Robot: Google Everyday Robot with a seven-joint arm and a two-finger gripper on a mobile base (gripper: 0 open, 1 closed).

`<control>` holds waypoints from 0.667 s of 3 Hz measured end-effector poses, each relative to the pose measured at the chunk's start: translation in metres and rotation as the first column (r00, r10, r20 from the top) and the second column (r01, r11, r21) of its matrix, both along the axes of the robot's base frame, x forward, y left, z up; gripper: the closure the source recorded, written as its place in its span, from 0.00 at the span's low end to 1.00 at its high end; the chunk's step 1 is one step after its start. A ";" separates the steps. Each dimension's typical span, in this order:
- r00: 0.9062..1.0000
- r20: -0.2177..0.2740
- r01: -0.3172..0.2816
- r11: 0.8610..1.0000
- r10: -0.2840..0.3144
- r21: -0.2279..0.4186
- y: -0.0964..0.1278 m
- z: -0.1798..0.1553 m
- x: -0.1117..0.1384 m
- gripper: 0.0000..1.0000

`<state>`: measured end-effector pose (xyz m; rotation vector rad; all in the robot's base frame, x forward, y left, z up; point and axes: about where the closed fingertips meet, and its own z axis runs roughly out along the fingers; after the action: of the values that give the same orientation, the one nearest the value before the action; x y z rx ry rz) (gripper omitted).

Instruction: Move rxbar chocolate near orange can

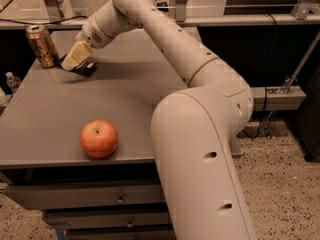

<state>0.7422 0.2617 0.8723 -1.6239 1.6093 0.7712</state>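
grey desk (150, 84), upper left: gripper (74, 63) fingers open at rxbar chocolate (87, 68), just beside orange can (42, 46).

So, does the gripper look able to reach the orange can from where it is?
Probably yes. The gripper is low over the table, just beside the orange can, with nothing standing between them. The apple sits far off, near the front edge.
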 end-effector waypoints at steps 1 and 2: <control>1.000 -0.002 -0.001 1.000 0.001 0.003 -0.001 0.001 0.000 0.00; 1.000 -0.003 0.023 0.999 -0.023 0.038 -0.020 0.011 0.007 0.00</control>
<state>0.7491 0.2414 0.8836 -1.5754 1.6030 0.7878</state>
